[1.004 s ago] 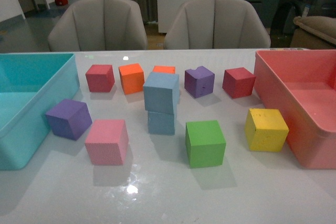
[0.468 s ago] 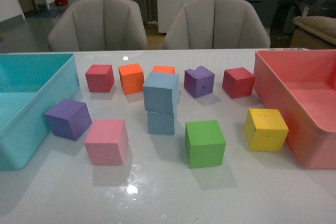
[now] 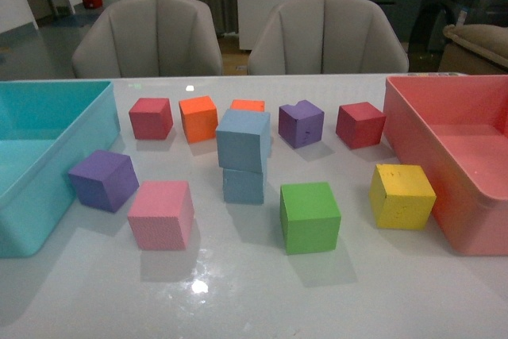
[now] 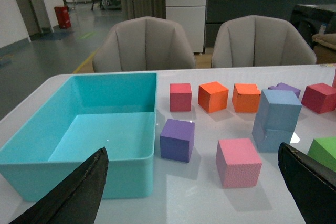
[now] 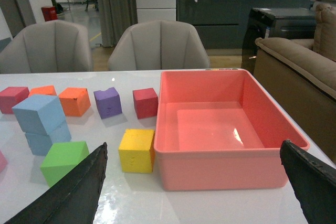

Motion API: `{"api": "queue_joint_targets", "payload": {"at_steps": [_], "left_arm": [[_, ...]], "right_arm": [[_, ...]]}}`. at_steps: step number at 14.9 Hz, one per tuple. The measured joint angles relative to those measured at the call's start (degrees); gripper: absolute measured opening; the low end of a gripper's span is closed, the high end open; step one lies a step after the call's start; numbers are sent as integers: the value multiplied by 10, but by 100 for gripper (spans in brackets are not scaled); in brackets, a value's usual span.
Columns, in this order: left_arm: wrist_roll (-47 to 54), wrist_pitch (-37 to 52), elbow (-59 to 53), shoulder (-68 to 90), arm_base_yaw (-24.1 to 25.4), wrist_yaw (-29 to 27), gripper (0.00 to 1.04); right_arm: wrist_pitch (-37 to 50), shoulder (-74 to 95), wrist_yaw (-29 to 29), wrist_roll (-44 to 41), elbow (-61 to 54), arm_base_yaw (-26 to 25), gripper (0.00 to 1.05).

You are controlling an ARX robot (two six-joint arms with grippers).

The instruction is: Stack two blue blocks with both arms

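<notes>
Two blue blocks stand stacked at the middle of the white table. The upper blue block (image 3: pixel 244 139) sits turned and slightly offset on the lower blue block (image 3: pixel 244 185). The left wrist view shows the same upper block (image 4: pixel 280 109) and lower block (image 4: pixel 268 137); the right wrist view shows the upper block (image 5: pixel 38 113) and lower block (image 5: pixel 44 139). My left gripper (image 4: pixel 190 150) is open and empty, back from the table's near edge, well short of the stack. My right gripper (image 5: pixel 193 145) is open and empty too, facing the pink bin. Neither arm appears in the front view.
A teal bin (image 3: pixel 95 129) sits at the left, a pink bin (image 3: pixel 413 156) at the right. Around the stack lie a purple cube (image 3: pixel 103 179), pink cube (image 3: pixel 161 213), green cube (image 3: pixel 309 217), yellow cube (image 3: pixel 402 196), and a back row of red, orange and purple cubes.
</notes>
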Motion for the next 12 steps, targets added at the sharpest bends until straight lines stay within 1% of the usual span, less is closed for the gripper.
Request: {"api": "queue_joint_targets", "payload": {"at_steps": [12], "left_arm": [[0,0,0,0,0,0,98]], "right_arm": [[0,0,0,0,0,0,98]]}}
